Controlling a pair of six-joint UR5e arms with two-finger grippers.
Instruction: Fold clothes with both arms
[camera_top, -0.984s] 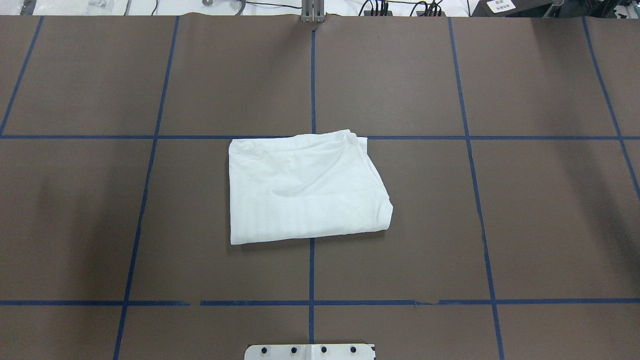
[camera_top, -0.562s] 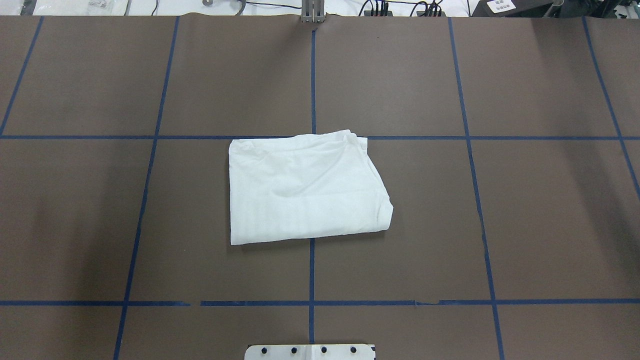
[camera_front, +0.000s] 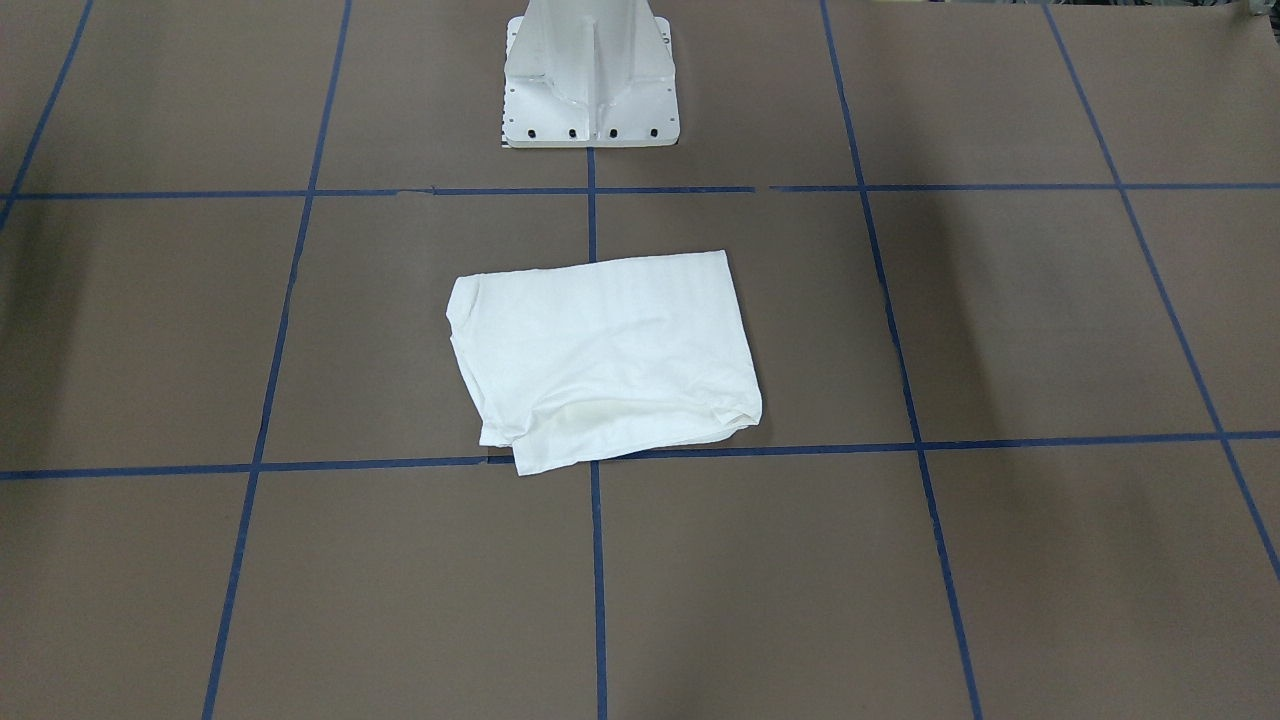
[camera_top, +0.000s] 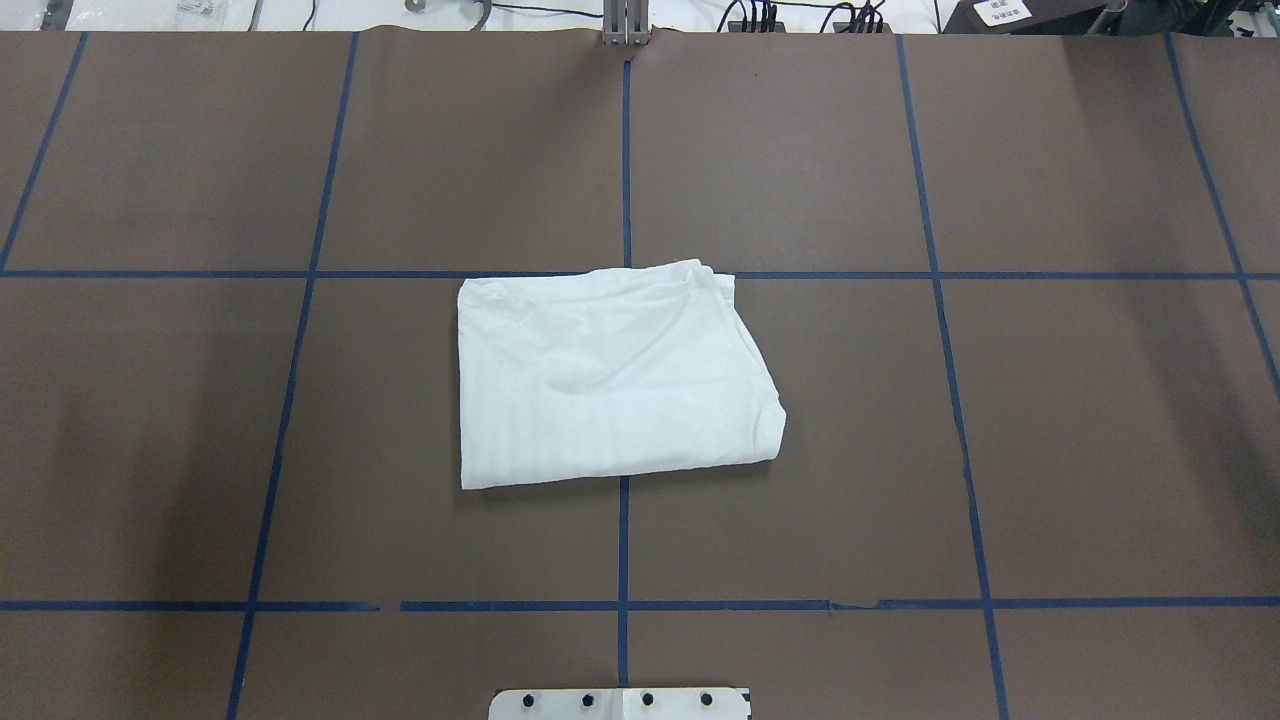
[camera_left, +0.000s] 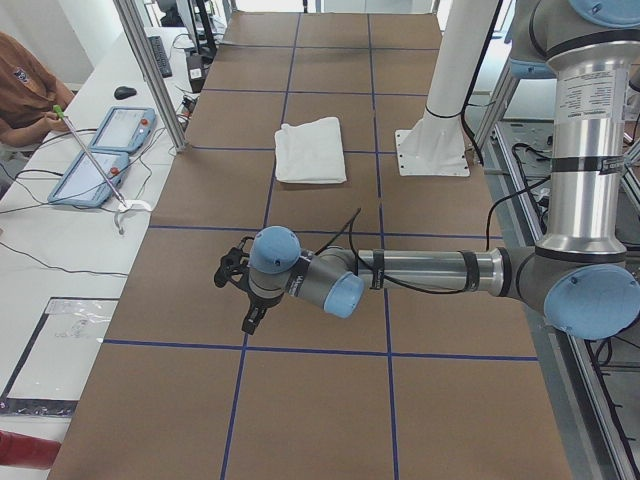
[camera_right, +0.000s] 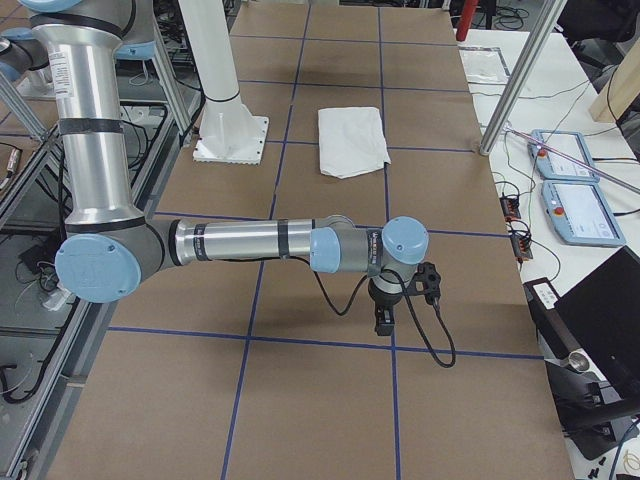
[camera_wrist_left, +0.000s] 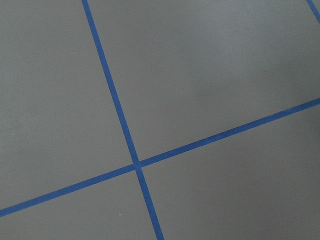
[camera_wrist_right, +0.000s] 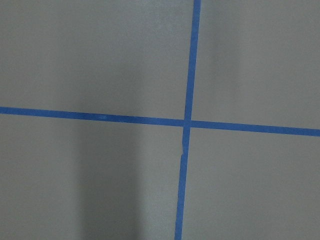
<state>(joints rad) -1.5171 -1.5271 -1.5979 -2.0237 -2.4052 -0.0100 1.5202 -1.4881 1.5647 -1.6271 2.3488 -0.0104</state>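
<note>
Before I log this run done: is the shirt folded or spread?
Folded: the T-shirt lies as a compact rectangle, layered edges visible, no sleeves out.

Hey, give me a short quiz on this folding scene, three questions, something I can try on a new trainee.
1. True or false: the folded white shirt lies on the table with neither the left arm nor the right arm touching it.
2. Where does the white pedestal stand? A) on the shirt B) apart from the shirt, on the robot's side C) at the operators' edge
3. Fill in: the left wrist view shows only table cover and crossing ____ tape lines.
Key: 1 true; 2 B; 3 blue.
</note>
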